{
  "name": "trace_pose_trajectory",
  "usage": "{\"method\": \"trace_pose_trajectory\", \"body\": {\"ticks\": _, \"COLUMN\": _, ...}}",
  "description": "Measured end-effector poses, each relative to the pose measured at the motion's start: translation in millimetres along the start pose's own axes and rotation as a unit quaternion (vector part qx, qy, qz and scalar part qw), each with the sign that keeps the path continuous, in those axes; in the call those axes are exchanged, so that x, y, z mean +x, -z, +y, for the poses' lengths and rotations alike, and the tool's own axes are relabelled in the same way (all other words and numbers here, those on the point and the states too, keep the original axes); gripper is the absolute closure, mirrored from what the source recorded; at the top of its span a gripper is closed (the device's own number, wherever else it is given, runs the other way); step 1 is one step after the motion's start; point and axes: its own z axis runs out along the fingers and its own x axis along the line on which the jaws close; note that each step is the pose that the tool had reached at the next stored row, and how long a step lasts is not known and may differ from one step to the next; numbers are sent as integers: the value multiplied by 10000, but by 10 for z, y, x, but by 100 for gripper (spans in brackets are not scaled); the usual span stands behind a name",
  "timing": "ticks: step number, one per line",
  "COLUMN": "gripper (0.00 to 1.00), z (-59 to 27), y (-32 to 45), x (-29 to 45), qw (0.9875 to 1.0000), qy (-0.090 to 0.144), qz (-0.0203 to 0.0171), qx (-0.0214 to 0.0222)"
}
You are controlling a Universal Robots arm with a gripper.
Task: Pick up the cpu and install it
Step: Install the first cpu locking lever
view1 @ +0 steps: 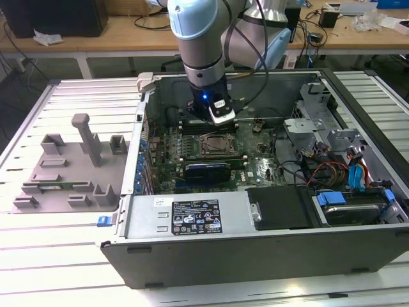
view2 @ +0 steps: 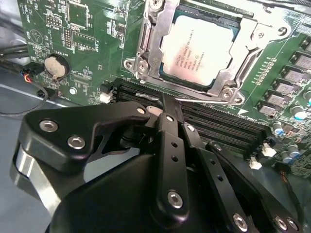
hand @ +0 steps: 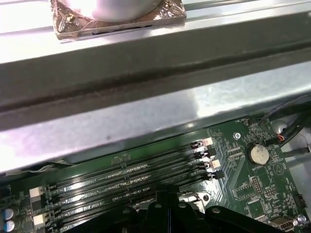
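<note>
So the cpu (view2: pixel 197 51) is sitting flat inside the socket frame (view2: pixel 146 48) on the motherboard (view2: pixel 73 43), silver top up. My gripper (view2: pixel 165 109) is just off the socket's edge, over the memory slots (view2: pixel 214 121), fingers (view2: pixel 171 104) pinched together with nothing in them. Coin battery (view2: pixel 54 66) sits further out from the socket.

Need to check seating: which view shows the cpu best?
The second wrist view: the cpu lies in full sight inside its socket frame. The exterior view gives a small, distant look.
</note>
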Motion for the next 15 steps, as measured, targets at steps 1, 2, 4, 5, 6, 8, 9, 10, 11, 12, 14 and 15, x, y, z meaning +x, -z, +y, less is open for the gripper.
{"method": "trace_pose_trajectory", "body": {"ticks": 1, "gripper": 89, "z": -2, "y": -10, "x": 1, "qw": 10000, "qy": -20, "qz": -11, "qx": 1}}
{"method": "trace_pose_trajectory", "body": {"ticks": 2, "gripper": 89, "z": -6, "y": -24, "x": 3, "qw": 10000, "qy": -48, "qz": -27, "qx": 2}}
{"method": "trace_pose_trajectory", "body": {"ticks": 4, "gripper": 89, "z": -10, "y": -42, "x": 6, "qw": 10000, "qy": -79, "qz": -48, "qx": 4}}
{"method": "trace_pose_trajectory", "body": {"ticks": 5, "gripper": 89, "z": -12, "y": -49, "x": 7, "qw": 9999, "qy": -89, "qz": -55, "qx": 6}}
{"method": "trace_pose_trajectory", "body": {"ticks": 6, "gripper": 89, "z": -13, "y": -55, "x": 7, "qw": 9999, "qy": -97, "qz": -61, "qx": 7}}
{"method": "trace_pose_trajectory", "body": {"ticks": 8, "gripper": 89, "z": -18, "y": -75, "x": 10, "qw": 9999, "qy": -115, "qz": -77, "qx": 7}}
{"method": "trace_pose_trajectory", "body": {"ticks": 9, "gripper": 89, "z": -21, "y": -80, "x": 11, "qw": 9999, "qy": -121, "qz": -81, "qx": 8}}
{"method": "trace_pose_trajectory", "body": {"ticks": 10, "gripper": 89, "z": -25, "y": -88, "x": 12, "qw": 9999, "qy": -129, "qz": -87, "qx": 12}}
{"method": "trace_pose_trajectory", "body": {"ticks": 11, "gripper": 89, "z": -26, "y": -96, "x": 13, "qw": 9999, "qy": -134, "qz": -92, "qx": 7}}
{"method": "trace_pose_trajectory", "body": {"ticks": 12, "gripper": 89, "z": -27, "y": -104, "x": 14, "qw": 9999, "qy": -141, "qz": -97, "qx": 5}}
{"method": "trace_pose_trajectory", "body": {"ticks": 14, "gripper": 89, "z": -29, "y": -104, "x": 14, "qw": 9998, "qy": -145, "qz": -96, "qx": 3}}
{"method": "trace_pose_trajectory", "body": {"ticks": 15, "gripper": 89, "z": -29, "y": -106, "x": 14, "qw": 9998, "qy": -153, "qz": -87, "qx": -32}}
